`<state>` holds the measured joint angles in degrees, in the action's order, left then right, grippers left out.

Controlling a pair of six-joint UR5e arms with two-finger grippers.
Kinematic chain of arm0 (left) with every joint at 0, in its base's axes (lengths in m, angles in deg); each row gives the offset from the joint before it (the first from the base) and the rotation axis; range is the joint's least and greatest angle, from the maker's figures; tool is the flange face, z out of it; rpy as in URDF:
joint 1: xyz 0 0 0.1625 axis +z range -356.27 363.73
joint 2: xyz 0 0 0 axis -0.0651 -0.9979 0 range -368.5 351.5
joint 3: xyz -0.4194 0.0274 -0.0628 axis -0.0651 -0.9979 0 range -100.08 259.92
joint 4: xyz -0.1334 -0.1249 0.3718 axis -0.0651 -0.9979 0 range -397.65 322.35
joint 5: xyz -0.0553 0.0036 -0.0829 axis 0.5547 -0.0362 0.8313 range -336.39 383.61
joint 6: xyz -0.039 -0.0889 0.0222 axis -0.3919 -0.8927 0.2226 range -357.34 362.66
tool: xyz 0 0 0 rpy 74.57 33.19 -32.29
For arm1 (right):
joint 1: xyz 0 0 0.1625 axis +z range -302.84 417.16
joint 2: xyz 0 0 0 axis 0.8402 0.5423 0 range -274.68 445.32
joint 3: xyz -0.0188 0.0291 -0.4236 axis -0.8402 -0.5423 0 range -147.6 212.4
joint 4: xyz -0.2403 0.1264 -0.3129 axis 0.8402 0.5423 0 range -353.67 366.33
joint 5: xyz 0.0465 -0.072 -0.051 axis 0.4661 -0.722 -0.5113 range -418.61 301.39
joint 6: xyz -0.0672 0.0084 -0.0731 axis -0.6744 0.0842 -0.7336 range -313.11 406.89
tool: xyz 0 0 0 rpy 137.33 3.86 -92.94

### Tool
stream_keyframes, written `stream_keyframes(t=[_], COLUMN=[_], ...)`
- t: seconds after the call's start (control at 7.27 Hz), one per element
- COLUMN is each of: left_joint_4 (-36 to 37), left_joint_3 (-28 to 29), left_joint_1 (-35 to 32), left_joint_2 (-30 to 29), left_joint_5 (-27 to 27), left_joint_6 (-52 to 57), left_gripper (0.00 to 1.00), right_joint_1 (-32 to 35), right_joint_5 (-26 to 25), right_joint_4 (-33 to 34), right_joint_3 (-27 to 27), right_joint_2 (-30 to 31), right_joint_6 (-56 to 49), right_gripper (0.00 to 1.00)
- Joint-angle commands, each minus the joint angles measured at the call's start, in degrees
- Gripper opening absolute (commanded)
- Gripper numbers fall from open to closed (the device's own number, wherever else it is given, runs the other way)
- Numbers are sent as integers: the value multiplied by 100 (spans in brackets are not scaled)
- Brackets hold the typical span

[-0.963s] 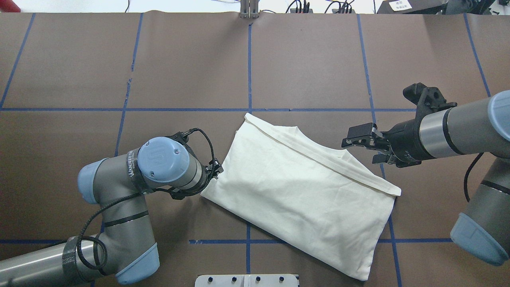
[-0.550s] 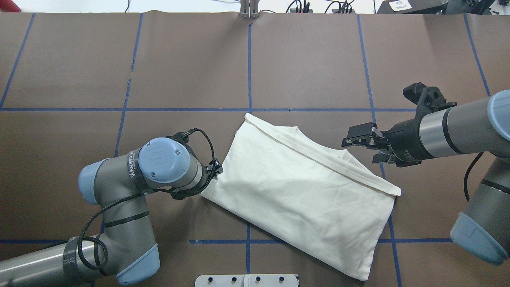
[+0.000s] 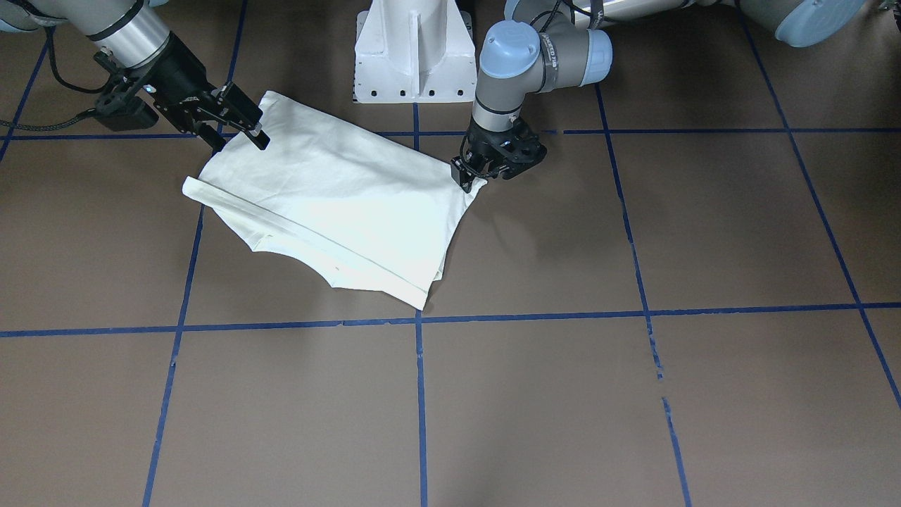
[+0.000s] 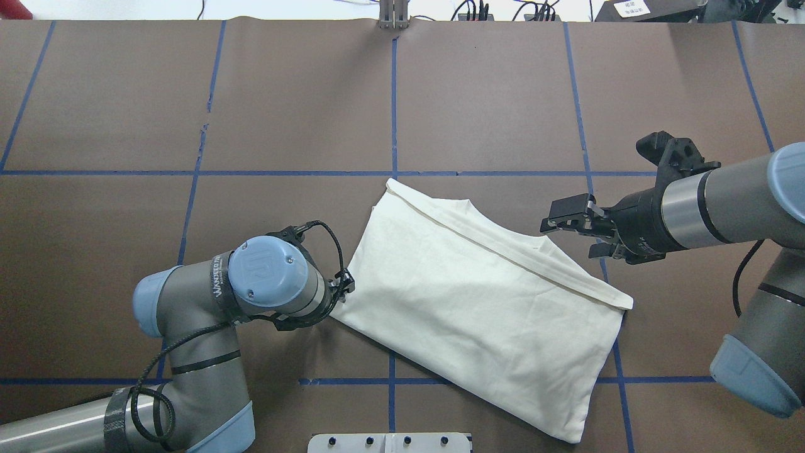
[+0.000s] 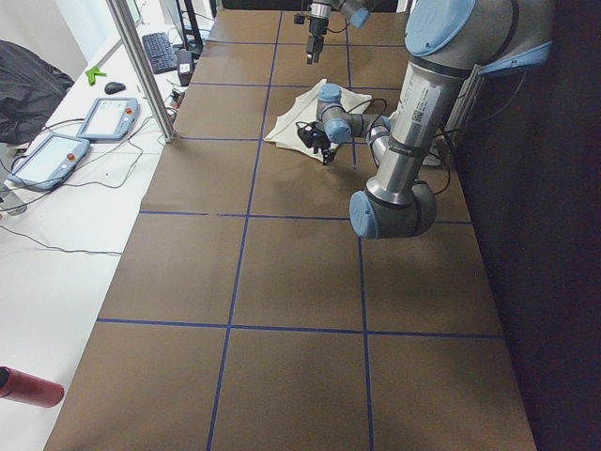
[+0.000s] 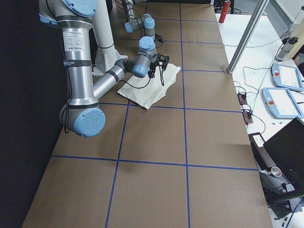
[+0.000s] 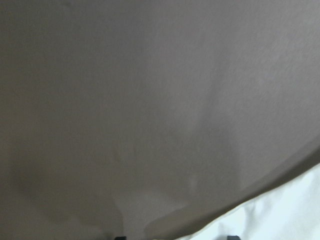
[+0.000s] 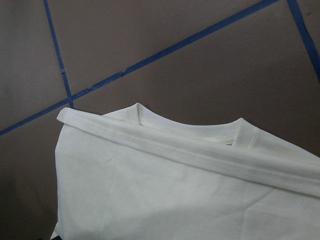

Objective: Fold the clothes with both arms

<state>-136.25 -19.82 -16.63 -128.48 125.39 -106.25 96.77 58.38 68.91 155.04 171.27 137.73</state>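
Note:
A cream T-shirt (image 4: 478, 302) lies folded and flat on the brown table, turned at an angle, its collar edge toward the far right. My left gripper (image 4: 343, 290) points down at the shirt's left corner, and the arm hides most of it from above. In the front-facing view it (image 3: 475, 179) straddles that corner. The left wrist view shows two fingertips apart, with cloth (image 7: 300, 210) at the lower right. My right gripper (image 4: 567, 240) is open and empty, hovering just beyond the collar edge. The right wrist view shows the collar (image 8: 190, 130).
The white pedestal base (image 3: 412, 49) stands at the near table edge behind the shirt. Blue tape lines (image 4: 394, 94) divide the brown surface into squares. Off the table beyond the far edge are a metal post (image 5: 141, 70), teach pendants (image 5: 103, 117) and a red cylinder (image 5: 28, 387).
My left arm has shifted right and toward the near edge, lowering its gripper onto the shirt's left corner. The shirt and the right arm have stayed in place.

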Motion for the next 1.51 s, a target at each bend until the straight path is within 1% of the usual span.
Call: stream_keyframes(t=[0.0,0.14,0.55,0.69,0.83,0.96,1.1,1.24,1.38], left_joint_4=[8,8,-10,-1,8,-18,-45,-315,-874], left_joint_3=[-71,-72,-80,-72,-2,225,714,1494,2372], left_joint_1=[15,15,-63,-351,-798,-1211,-1520,-1827,-2118], left_joint_2=[-25,-16,-25,-42,-42,-95,-365,-872,-1347], left_joint_5=[26,26,26,35,35,26,0,-9,-9], left_joint_6=[-7,-7,54,107,298,666,913,1177,1414], left_gripper=[20,0,0,0,0,0,0,0,0], right_joint_1=[3,3,3,3,11,12,3,11,12], right_joint_5=[0,0,9,9,9,17,9,9,0], right_joint_4=[0,0,-9,-9,-9,-9,-9,-9,0], right_joint_3=[-3,-3,-73,-73,-73,-73,-73,-82,-91], right_joint_2=[0,0,-17,0,0,0,9,27,27], right_joint_6=[-5,-5,-5,-5,-5,-5,-5,-5,-5], right_gripper=[100,100,100,100,100,100,100,100,100])
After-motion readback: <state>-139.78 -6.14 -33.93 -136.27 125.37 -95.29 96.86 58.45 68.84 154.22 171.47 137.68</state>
